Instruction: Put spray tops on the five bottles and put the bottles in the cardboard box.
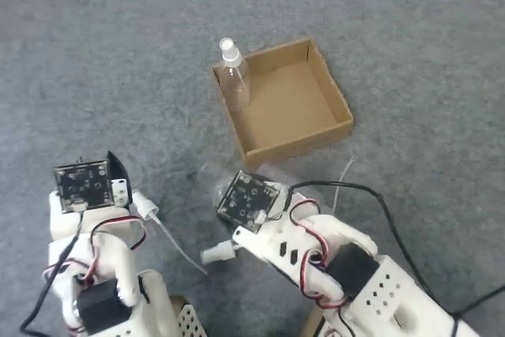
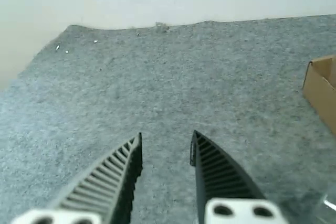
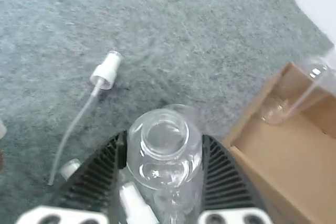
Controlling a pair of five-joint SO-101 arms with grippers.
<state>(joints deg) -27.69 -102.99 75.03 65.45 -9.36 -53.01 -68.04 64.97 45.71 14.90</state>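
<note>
Near the cardboard box (image 1: 296, 144), the right gripper (image 3: 163, 139) pinches a clear bottle (image 3: 165, 156) that has no top on its open mouth. On the carpet (image 1: 410, 76) just beside lies a loose spray top (image 3: 105, 72) with its long tube. One capped bottle (image 1: 234, 80) leans in the box corner. The left gripper (image 2: 167, 137) is spread apart over the carpet.

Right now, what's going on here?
The right gripper is closed on an uncapped bottle near the cardboard box. One capped bottle already stands in the box's corner. A loose spray top lies on the carpet between the arms. The left gripper is open over bare carpet, holding nothing.
</note>
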